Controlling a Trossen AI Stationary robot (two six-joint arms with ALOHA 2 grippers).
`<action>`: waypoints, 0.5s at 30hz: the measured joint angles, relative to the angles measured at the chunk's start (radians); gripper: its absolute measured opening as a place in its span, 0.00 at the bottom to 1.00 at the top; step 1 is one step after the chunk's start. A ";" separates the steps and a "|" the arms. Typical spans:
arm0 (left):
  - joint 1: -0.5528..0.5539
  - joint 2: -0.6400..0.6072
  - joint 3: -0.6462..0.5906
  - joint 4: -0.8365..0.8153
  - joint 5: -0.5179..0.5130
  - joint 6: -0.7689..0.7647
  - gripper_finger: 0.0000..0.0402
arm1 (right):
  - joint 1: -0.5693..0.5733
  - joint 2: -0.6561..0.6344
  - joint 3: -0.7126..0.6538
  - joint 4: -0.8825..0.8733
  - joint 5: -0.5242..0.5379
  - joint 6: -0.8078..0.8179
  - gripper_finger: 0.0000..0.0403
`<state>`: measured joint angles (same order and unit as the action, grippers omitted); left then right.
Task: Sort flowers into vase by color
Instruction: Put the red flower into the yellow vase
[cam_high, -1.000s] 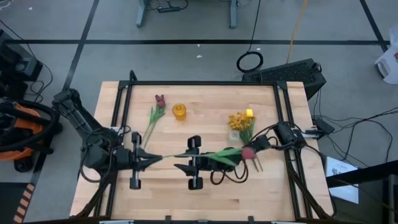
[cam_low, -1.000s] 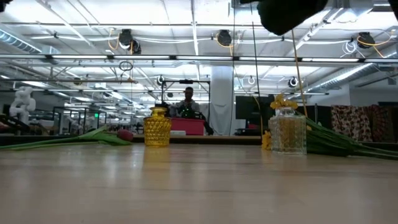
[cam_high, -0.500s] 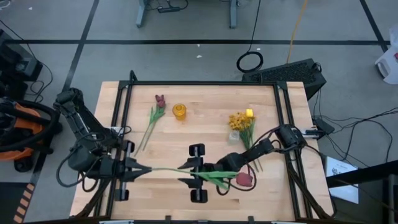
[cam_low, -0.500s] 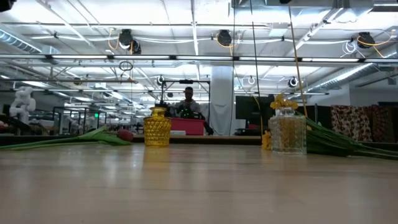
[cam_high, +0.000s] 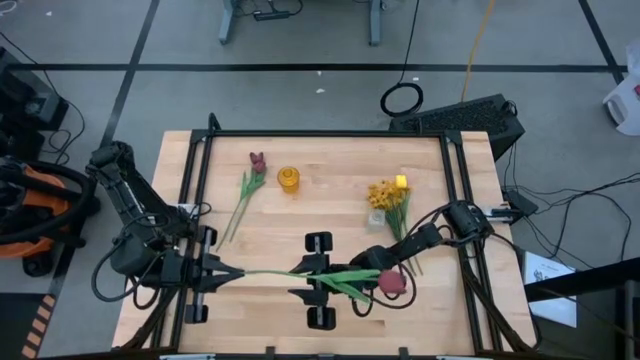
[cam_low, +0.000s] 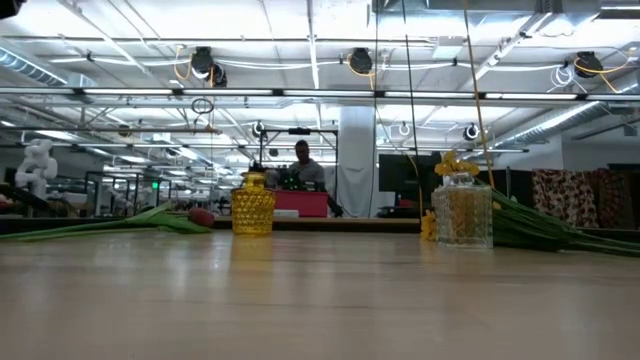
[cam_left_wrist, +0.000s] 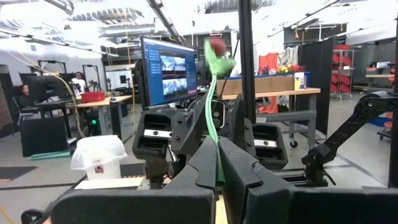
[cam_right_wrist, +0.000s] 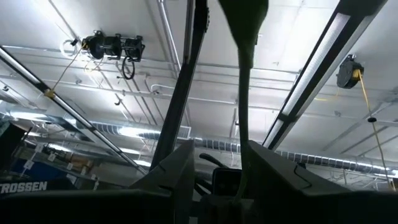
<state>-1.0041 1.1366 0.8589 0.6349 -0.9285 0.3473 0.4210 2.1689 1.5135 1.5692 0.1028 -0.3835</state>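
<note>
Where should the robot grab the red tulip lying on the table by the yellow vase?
Best guess: grab the red tulip by its thin green stem, about midway along, coming straight down from above. It lies flat on the table, running diagonally, with bare wood on both sides for the fingers. The yellow vase stands beside the bloom, so stay away from that end.

- In the low view neither arm shows.
- The clear vase (cam_low: 463, 211) hides part of the blooms of the yellow flowers (cam_low: 455, 163).
- In the right wrist view the stem (cam_right_wrist: 244, 106) runs out past the edge, its bloom unseen.
- The right gripper (cam_high: 312, 281) is not pinching that stem.
</note>
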 joint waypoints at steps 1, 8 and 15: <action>0.000 0.000 0.000 -0.001 0.002 0.000 0.02 | 0.000 0.000 0.000 0.000 0.000 0.003 0.33; 0.000 0.000 0.000 0.007 0.004 0.009 0.02 | 0.000 0.000 0.000 -0.006 0.028 0.005 0.33; 0.000 -0.005 0.000 0.014 0.038 0.008 0.02 | 0.000 0.000 0.000 -0.010 0.033 0.001 0.33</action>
<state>-1.0039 1.1320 0.8589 0.6487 -0.8906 0.3557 0.4207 2.1689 1.5135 1.5593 0.1354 -0.3828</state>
